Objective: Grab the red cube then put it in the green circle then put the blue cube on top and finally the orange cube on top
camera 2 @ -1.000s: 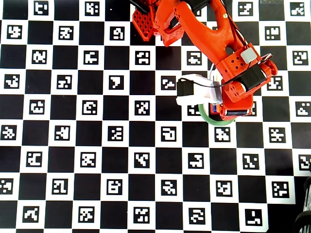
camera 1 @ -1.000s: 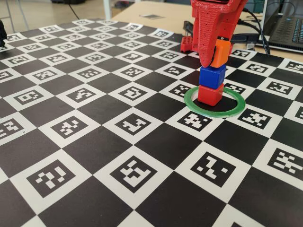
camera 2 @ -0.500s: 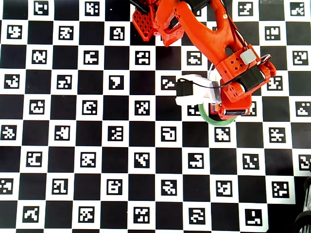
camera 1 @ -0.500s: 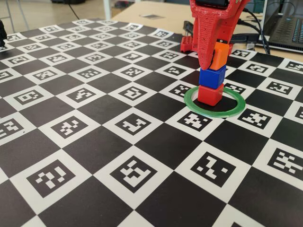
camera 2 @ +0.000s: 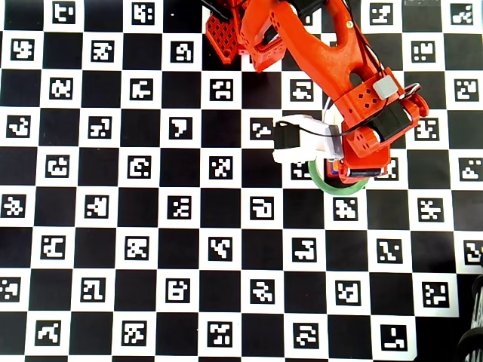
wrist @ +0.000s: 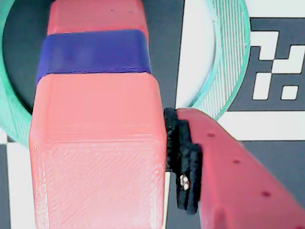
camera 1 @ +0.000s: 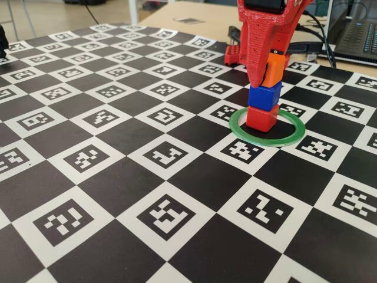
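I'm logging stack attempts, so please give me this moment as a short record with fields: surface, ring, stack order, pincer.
surface: checkerboard mat with printed code squares
ring: green circle flat on the mat, red cube inside it
stack order: red cube at the bottom, blue cube on it, orange cube on top
stack state: upright in the fixed view, orange cube slightly offset
pincer: pincer around the orange cube; one finger pad at its side, whether it grips cannot be told
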You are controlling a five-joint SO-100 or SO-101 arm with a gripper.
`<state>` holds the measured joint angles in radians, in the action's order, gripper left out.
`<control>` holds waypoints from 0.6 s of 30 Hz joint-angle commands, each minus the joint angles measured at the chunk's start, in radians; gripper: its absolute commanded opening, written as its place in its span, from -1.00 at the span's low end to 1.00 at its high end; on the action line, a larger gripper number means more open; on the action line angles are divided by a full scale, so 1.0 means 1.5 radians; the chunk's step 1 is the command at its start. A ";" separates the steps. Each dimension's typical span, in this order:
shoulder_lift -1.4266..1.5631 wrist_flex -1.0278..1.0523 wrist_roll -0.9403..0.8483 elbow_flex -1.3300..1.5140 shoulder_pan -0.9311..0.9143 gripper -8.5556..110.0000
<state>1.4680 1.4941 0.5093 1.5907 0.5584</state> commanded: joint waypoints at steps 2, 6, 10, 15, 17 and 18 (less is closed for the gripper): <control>0.033 0.003 -0.016 -0.009 0.009 -0.17; 0.043 0.033 -0.022 -0.045 0.010 -0.17; 0.058 0.091 -0.021 -0.115 0.002 -0.17; 0.123 0.127 -0.028 -0.144 -0.004 -0.18; 0.149 0.135 -0.040 -0.144 -0.010 -0.18; 0.162 0.139 -0.049 -0.142 -0.016 -0.18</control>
<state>1.5739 1.6751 0.4648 1.4481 0.5568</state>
